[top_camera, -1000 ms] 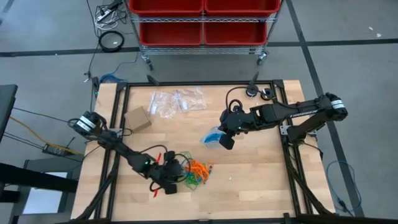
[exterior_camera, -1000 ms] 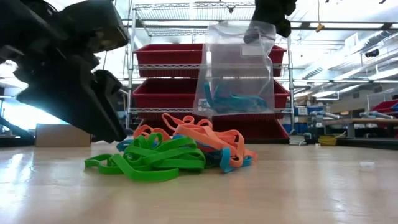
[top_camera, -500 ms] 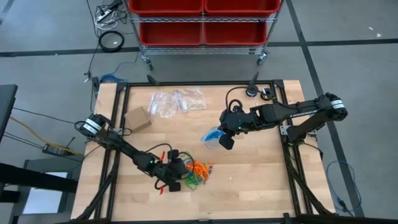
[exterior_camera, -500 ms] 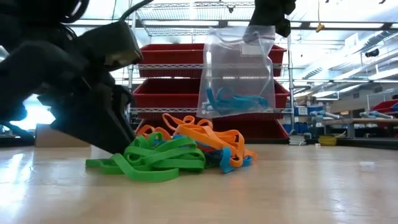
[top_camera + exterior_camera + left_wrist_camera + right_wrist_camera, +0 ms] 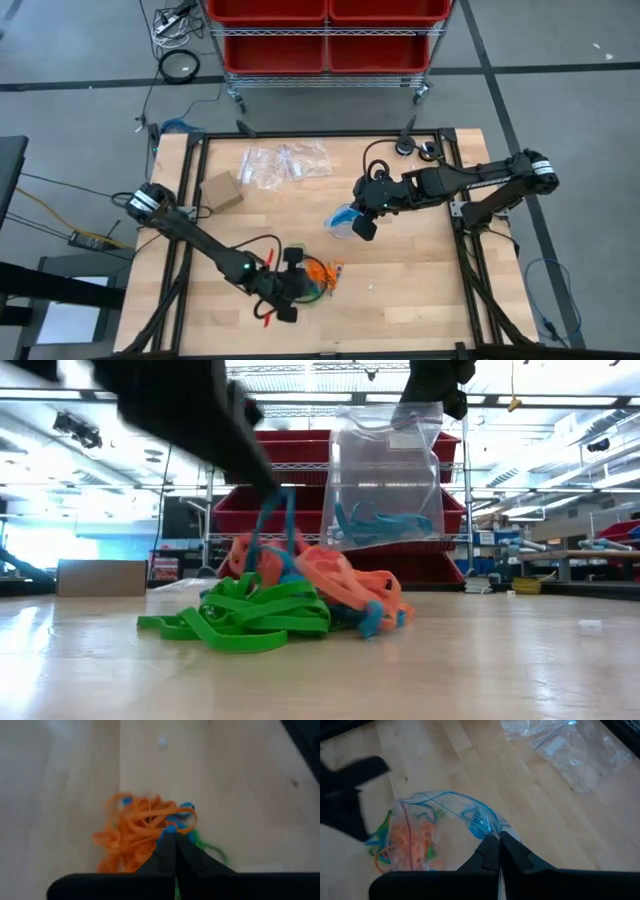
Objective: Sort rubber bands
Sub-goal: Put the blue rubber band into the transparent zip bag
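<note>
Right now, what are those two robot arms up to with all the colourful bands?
They are sorting rubber bands. The left gripper has pinched shut on a blue band in the pile of rubber bands near the front of the table and is drawing it up out of the orange and green tangle. The right gripper hangs over the middle of the table, shut on the top of a clear bag that already has blue bands inside. Spare clear bags and a small cardboard box lie farther back.
</note>
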### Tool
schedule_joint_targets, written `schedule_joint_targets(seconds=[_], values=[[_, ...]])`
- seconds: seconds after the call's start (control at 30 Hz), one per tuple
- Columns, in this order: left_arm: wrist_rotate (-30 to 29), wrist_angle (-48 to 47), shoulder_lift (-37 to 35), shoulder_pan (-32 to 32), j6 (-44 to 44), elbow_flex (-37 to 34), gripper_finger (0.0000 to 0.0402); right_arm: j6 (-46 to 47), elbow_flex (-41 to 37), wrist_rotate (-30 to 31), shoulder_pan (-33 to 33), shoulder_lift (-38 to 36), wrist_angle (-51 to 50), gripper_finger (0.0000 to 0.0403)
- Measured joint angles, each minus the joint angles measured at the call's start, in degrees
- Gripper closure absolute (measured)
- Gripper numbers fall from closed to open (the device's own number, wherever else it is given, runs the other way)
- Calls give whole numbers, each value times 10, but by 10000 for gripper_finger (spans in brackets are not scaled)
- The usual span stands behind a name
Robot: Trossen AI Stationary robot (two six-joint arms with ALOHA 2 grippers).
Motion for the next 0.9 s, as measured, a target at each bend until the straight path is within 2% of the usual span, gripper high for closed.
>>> schedule_joint_targets(seconds=[0.33,0.4,0.47,0.6,0.67,0.8,0.9], values=[[-85,-181,-1,-10,87,166,400,-3,0,0,0,0,-1,403],[-85,-201,-1,-7,88,182,400,-3,0,0,0,0,0,403],[-41,-219,-1,3,71,186,400,-3,0,0,0,0,0,403],[90,-220,-1,19,6,146,388,-3,0,-1,0,0,-1,403],[125,-200,0,17,-23,109,375,-3,0,-3,0,0,0,403],[133,-119,0,2,-50,38,338,-3,0,-4,0,0,0,403],[109,-28,0,-10,-28,-16,309,-3,0,-6,0,0,0,403]])
